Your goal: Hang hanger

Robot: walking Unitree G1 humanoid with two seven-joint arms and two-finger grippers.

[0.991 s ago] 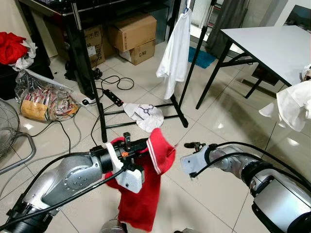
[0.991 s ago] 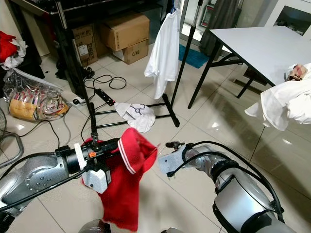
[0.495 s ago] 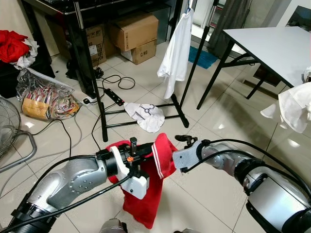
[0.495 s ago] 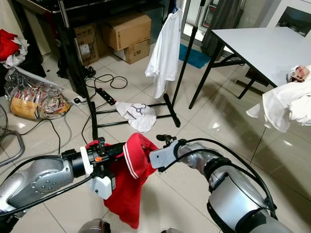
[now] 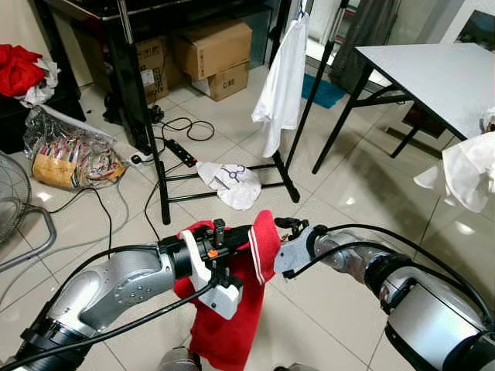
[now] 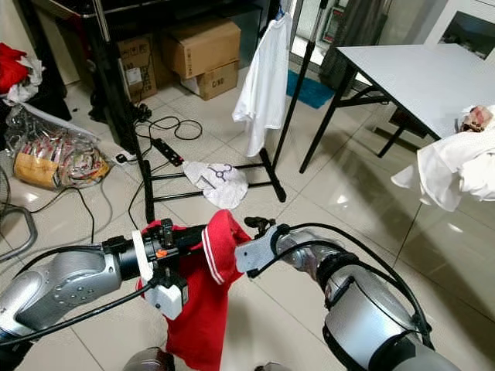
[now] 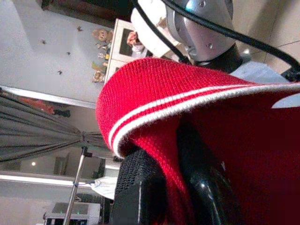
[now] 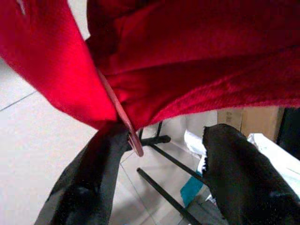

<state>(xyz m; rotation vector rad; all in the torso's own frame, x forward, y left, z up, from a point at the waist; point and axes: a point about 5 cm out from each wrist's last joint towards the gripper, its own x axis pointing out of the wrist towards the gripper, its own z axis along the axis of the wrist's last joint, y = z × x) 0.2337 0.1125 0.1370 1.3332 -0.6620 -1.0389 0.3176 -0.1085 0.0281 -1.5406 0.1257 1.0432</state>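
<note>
A red knit garment (image 5: 232,309) with white stripes hangs from my left gripper (image 5: 236,236), which is shut on its top fold; in the left wrist view the cloth drapes over both black fingers (image 7: 140,187). My right gripper (image 5: 286,225) is right beside the striped edge of the garment, open. In the right wrist view a thin reddish hanger arm (image 8: 124,122) pokes out from under the red cloth, between the spread fingers (image 8: 79,187) and close to one of them. The rest of the hanger is hidden in the cloth.
Ahead stands a black clothes rack (image 5: 305,100) with a white shirt (image 5: 282,73) hanging on it and a white cloth (image 5: 232,182) at its base. A grey table (image 5: 433,69) is at right. Cardboard boxes (image 5: 213,46), cables (image 5: 182,154) and a plastic bag (image 5: 69,154) lie to the left.
My right gripper has moved left, from clear of the garment to right at its striped edge. The left arm with the garment has shifted slightly right.
</note>
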